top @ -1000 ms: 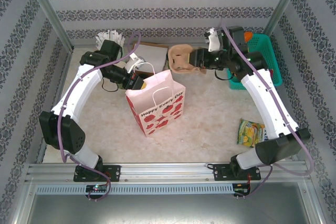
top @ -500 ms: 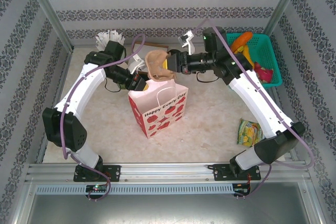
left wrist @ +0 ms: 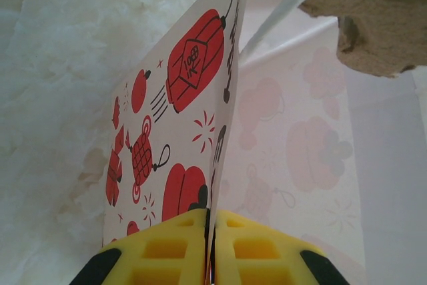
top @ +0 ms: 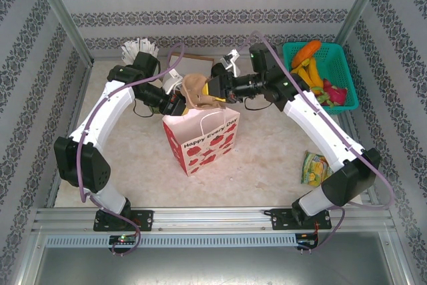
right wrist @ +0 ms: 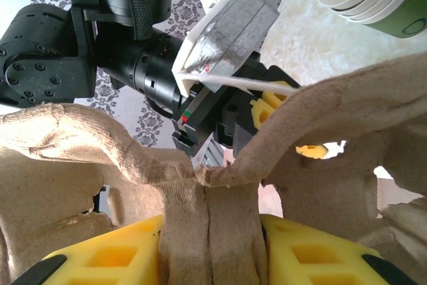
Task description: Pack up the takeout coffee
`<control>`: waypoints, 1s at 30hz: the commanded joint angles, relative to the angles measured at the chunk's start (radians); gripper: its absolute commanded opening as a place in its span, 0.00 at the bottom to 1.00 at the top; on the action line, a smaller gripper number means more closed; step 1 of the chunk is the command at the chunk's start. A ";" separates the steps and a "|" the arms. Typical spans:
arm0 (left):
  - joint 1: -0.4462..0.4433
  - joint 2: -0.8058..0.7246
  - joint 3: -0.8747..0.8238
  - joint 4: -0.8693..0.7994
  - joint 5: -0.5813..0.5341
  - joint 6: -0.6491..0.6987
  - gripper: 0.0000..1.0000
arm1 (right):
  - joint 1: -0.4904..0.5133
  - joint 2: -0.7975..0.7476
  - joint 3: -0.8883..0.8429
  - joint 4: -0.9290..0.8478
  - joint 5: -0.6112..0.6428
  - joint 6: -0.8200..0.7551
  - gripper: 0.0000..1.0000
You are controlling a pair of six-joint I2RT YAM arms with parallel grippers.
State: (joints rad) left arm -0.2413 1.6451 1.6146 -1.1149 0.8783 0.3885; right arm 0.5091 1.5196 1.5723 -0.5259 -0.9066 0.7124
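The white paper bag printed with red lanterns (left wrist: 180, 98) is smooth with a faint sheen. The brown moulded-pulp cup carrier (right wrist: 87, 165) is matt, rough and fibrous, with ragged edges. The left tool (left wrist: 210, 258) and right tool (right wrist: 208, 251) have smooth yellow plastic faces. The pale marbled table (top: 267, 145) looks matt.

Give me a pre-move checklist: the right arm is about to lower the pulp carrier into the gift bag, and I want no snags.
1. Left gripper pinching the gift bag wall: ok.
2. Right gripper clamped on the pulp carrier ridge: ok.
3. Bag upright, mouth open: ok.
4. Carrier over the mouth: ok, toward its far side.
5. Bag handle clear of the carrier: cannot tell.
6. Takeout coffee seated in the carrier: no, it is empty.
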 commanded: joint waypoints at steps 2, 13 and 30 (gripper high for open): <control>-0.011 0.022 0.025 -0.023 -0.008 0.007 0.12 | 0.036 -0.022 0.029 0.012 -0.019 0.021 0.37; -0.011 0.025 0.022 -0.025 -0.015 0.009 0.12 | 0.058 -0.055 -0.023 0.024 0.026 0.012 0.38; -0.011 0.002 0.025 -0.027 -0.010 0.021 0.12 | 0.049 0.038 -0.009 -0.175 0.173 -0.086 0.38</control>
State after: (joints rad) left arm -0.2420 1.6562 1.6146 -1.1152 0.8787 0.3885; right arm 0.5587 1.5387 1.5341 -0.5880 -0.8131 0.6819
